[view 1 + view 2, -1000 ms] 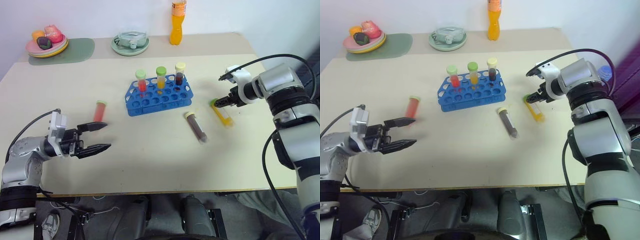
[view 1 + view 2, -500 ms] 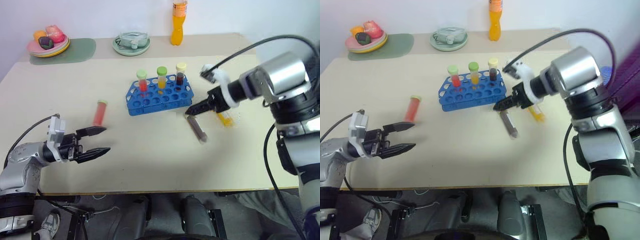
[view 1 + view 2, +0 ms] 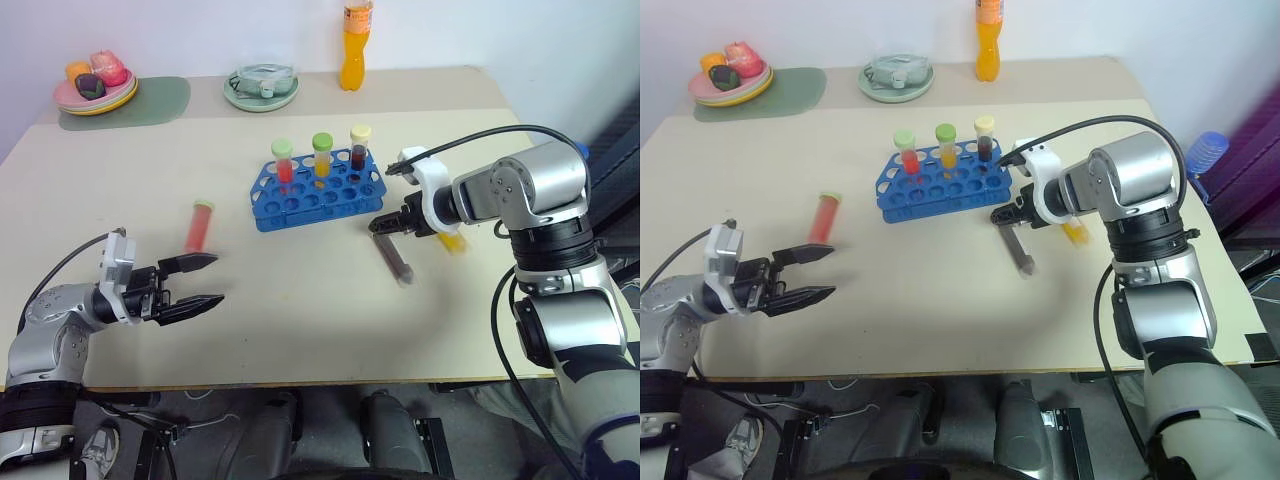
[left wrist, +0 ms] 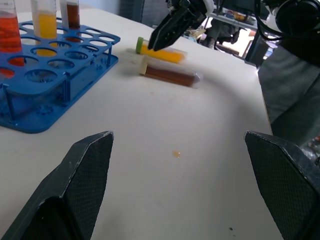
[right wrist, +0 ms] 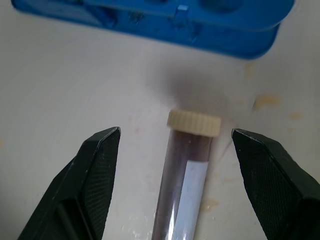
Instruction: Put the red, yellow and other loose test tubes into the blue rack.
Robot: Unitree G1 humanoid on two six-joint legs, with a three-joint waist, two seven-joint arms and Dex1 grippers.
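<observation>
Right wrist view, right tool (image 5: 167,172) spread open over brown tube (image 5: 186,175), white label unreadable, left tool (image 3: 190,281) open.

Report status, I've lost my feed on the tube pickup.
Right gripper open, straddling brown tube lying by blue rack. Left gripper open, empty. Red tube and yellow tube loose on table. Nothing blocking.

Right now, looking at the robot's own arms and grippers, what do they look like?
Both arms are silver-grey metal with rounded, bulky joint housings and black bands between segments. A thin black cable loops from each forearm to a white block at the wrist. The left gripper and right gripper each have two black tapered fingers; up close, the fingers are broad wedges with a fine textured surface.
</observation>
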